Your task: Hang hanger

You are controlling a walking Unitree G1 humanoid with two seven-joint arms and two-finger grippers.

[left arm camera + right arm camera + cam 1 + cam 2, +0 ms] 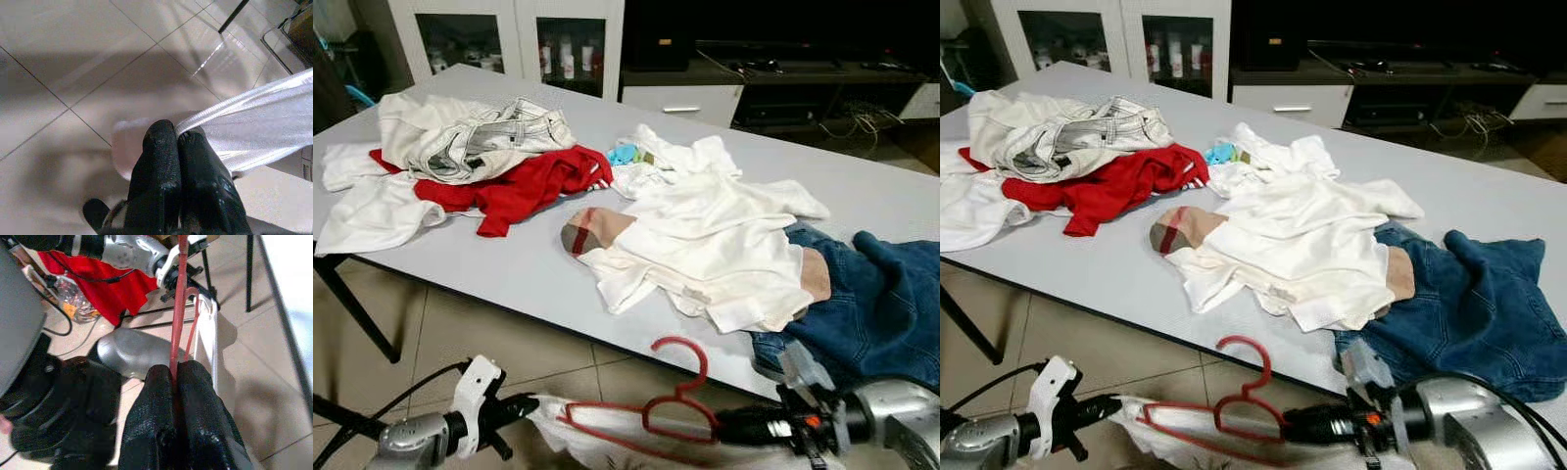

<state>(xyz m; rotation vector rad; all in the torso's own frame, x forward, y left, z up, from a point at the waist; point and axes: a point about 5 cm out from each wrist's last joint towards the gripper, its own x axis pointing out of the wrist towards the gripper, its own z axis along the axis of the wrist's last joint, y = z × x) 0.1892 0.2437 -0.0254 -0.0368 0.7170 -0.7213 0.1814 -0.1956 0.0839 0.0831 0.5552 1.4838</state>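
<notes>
Nearest the head camera: red plastic hanger (656, 411), held before the worktop's near edge, hook (690, 354) pointing up over the tiled floor (460, 338). Right claw (175, 374) clenched on the hanger's thin red bar, fingers pressed together around it. Left claw (177, 137) clenched on a fold of white garment (254, 132), cloth pulled taut away from the fingertips. Same white garment draped on the hanger between the two claws. Grey worktop (509, 264) loaded with laundry: white shirt (705, 235) spread near centre, overlapping blue jeans (871, 304) at the right edge; tan sock with a red stripe (587, 230) touching the shirt's left side; red garment (524, 186) under a pale crumpled pile (470, 137) at far left. White glass-door cabinet (509, 34) and dark low unit (783, 78) beyond the worktop.
</notes>
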